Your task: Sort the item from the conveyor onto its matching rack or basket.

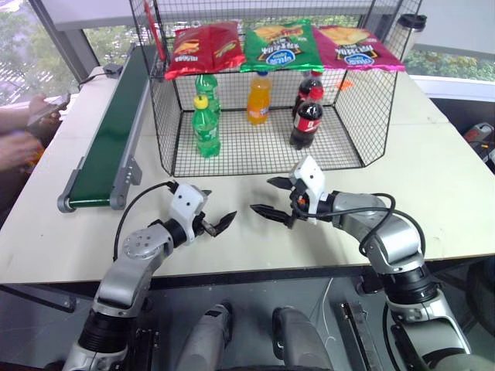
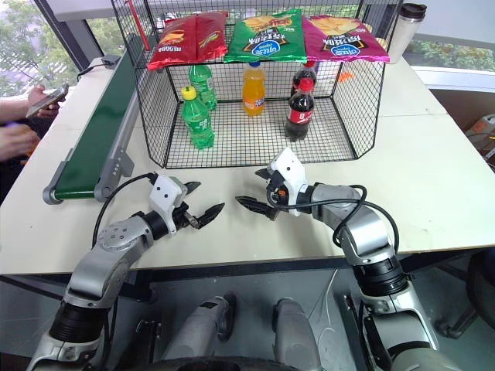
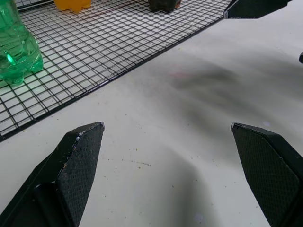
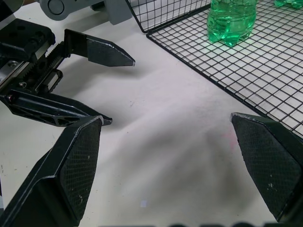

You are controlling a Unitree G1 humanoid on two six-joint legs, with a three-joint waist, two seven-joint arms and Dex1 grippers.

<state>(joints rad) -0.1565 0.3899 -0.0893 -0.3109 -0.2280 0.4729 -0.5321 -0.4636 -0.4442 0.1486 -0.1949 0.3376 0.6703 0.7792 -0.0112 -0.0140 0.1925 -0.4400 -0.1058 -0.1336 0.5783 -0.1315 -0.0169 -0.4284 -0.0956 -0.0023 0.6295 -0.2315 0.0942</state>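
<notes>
A small orange soda bottle [image 1: 259, 99] with a blue cap stands upright at the back of the black wire cage [image 1: 255, 151]; its base [image 3: 73, 4] also shows in the left wrist view. The dark-green conveyor [image 1: 112, 131] runs along the table's left side. My left gripper [image 1: 219, 207] and right gripper [image 1: 263, 195] hover just above the white table in front of the cage, tips pointing at each other a short gap apart. Both are open with nothing between their fingers [image 3: 78, 156], [image 4: 75, 156].
Two green soda bottles [image 1: 205, 127] and two cola bottles [image 1: 307, 116] also stand in the cage. Red, green and pink chip bags [image 1: 280, 45] lie on its top. A person's hands with a phone [image 1: 46, 108] are at the far left. A tumbler [image 1: 408, 31] stands back right.
</notes>
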